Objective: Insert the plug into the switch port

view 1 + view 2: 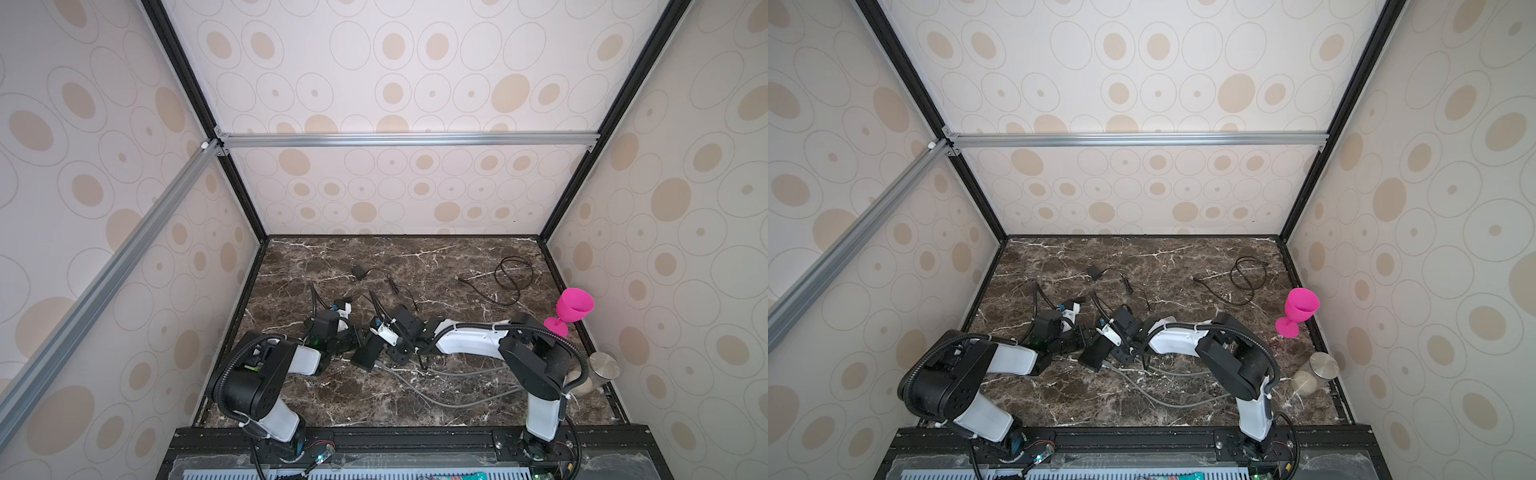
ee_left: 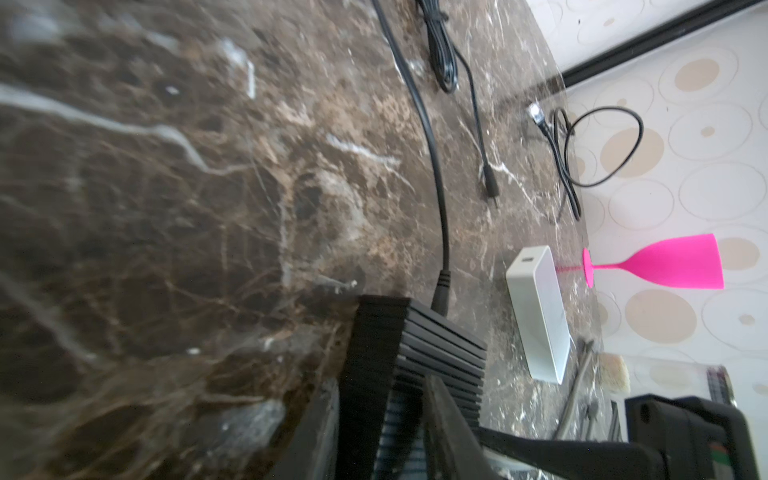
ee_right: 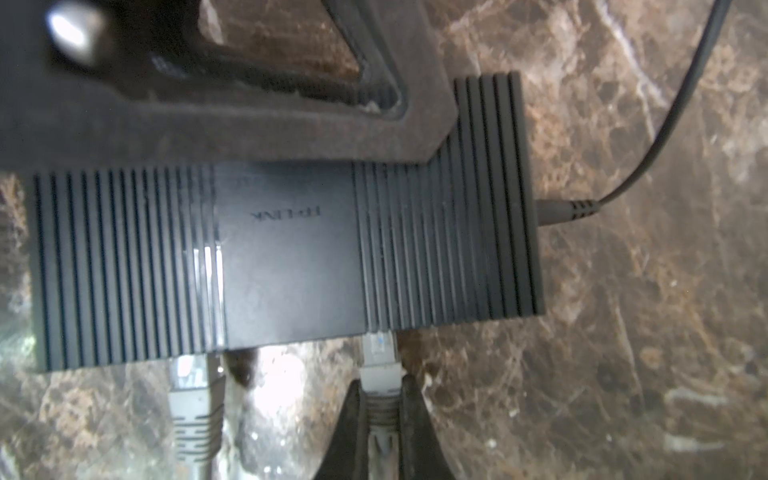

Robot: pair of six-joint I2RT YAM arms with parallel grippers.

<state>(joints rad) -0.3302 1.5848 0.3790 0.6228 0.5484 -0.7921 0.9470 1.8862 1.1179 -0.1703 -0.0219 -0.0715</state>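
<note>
Where the plug sits: pinched in the right claw (image 3: pixel 380 388), the plug (image 3: pixel 378 361), grey with a clear tip, meets the front edge of the black switch (image 3: pixel 291 257), a little along from a second plug (image 3: pixel 193 399) that already sits in its port.
Right claw: together on the plug's rubber boot, one finger on each side, low over the table (image 3: pixel 623 332).
Left claw (image 2: pixel 405 365): clamped on the switch, whose ribbed body shows between its fingers in the left wrist view.
Depth: hidden under the switch's edge; I cannot tell whether the tip has entered or only touches the mouth.
Step, as I judge it: the final push, not yet shown home.
Risk, skew: a slight tilt would jam the tip against the port's rim.
Risk, soft hold: the grip is on the flexible boot, so a hard push may bend the plug rather than drive it.
Risk, sliding: if the left claw slips, the switch could back away or pivot on the smooth marble and drag its power cord (image 3: pixel 582 208).
Risk, false finish: released before the latch catches, the plug could be sprung out by the grey cables (image 1: pixel 446 405).
</note>
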